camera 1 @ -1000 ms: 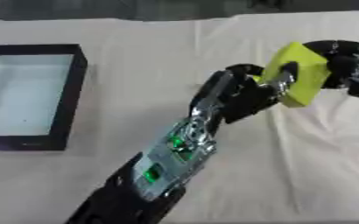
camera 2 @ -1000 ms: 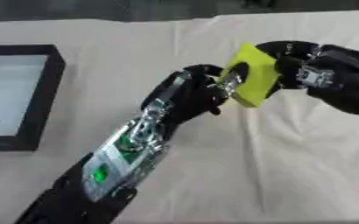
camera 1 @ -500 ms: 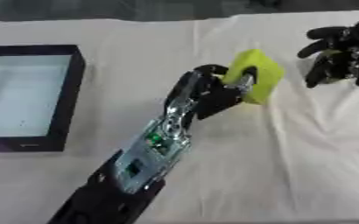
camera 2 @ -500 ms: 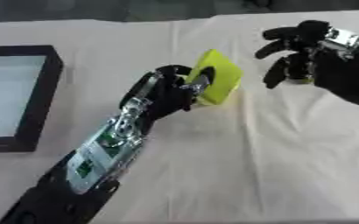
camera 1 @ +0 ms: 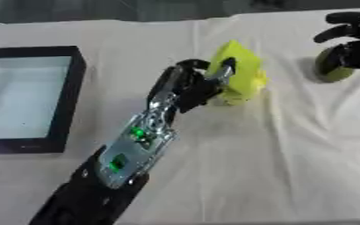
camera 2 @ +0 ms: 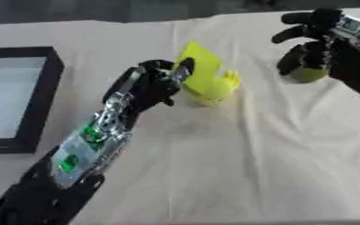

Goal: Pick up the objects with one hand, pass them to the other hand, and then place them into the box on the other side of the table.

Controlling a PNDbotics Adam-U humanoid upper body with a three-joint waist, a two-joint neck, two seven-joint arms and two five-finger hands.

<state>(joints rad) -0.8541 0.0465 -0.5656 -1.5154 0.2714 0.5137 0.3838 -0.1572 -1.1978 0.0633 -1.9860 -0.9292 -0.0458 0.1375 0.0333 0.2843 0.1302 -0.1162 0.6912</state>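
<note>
The yellow object (camera 1: 238, 74), handed over and now pinched in the left hand (camera 1: 195, 85) right of the box (camera 1: 29, 99), has been released by the right hand (camera 2: 321, 41), fingers curled by a green object (camera 2: 306, 72), leaving only placement.

A cream-coloured cloth (camera 1: 290, 167) covers the whole table, from the near edge to the far one. It does not lie flat: soft creases run across it, with one long fold going from the middle of the table toward the near right. At the far edge the cloth ends in a line that sits higher on the right than on the left. Beyond it is a dark grey background strip (camera 1: 99, 9), too blurred to make out.
</note>
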